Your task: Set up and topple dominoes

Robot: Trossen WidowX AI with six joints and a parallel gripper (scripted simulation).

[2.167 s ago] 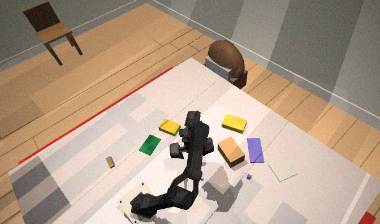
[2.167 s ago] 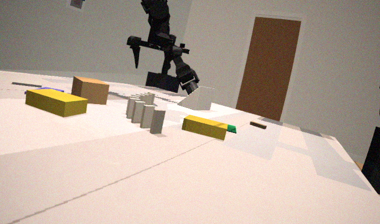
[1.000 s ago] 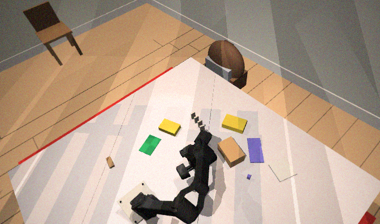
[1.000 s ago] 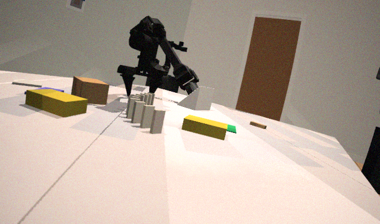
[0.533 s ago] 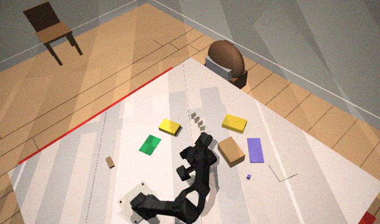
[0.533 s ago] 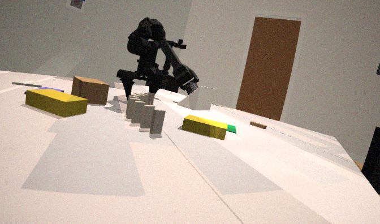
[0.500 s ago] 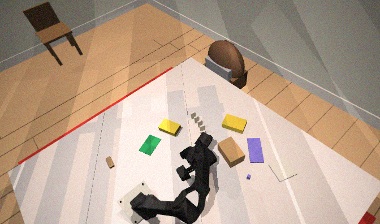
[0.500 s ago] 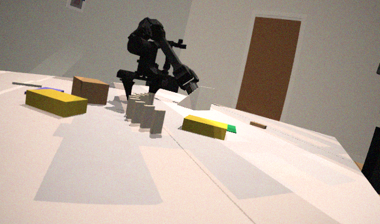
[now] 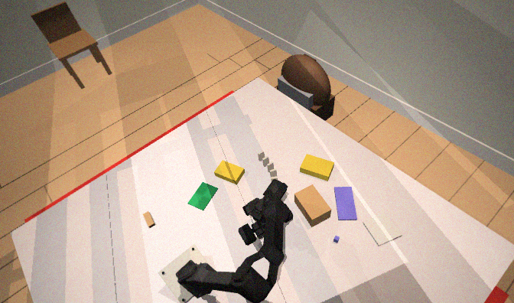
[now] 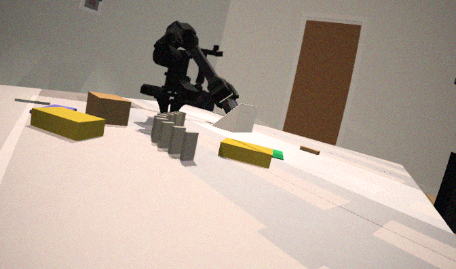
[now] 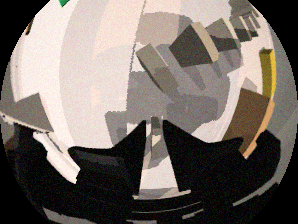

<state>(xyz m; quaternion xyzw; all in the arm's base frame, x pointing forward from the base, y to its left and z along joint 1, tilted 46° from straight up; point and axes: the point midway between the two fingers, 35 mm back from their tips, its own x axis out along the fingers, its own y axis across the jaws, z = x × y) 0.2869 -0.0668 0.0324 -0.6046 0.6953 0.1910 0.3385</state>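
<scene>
A row of several grey dominoes (image 9: 268, 163) (image 10: 176, 138) (image 11: 192, 45) stands upright in the middle of the white table (image 9: 161, 165). My gripper (image 9: 278, 185) (image 10: 168, 106) (image 11: 154, 123) is low at the arm-side end of the row, just behind the last domino (image 11: 152, 60). The fingers are close together. I see only table and shadow in the narrow gap between them. In the wrist view the last domino stands a short way ahead of the fingertips, apart from them. From the top view the arm hides the near end of the row.
Yellow blocks (image 9: 229, 171) (image 9: 317, 167) lie on either side of the row. A brown box (image 9: 311, 204) and a flat purple piece (image 9: 345, 203) lie right of the arm. A green tile (image 9: 203, 196), a small tan block (image 9: 148, 219) and a white wedge (image 10: 237, 119) lie left.
</scene>
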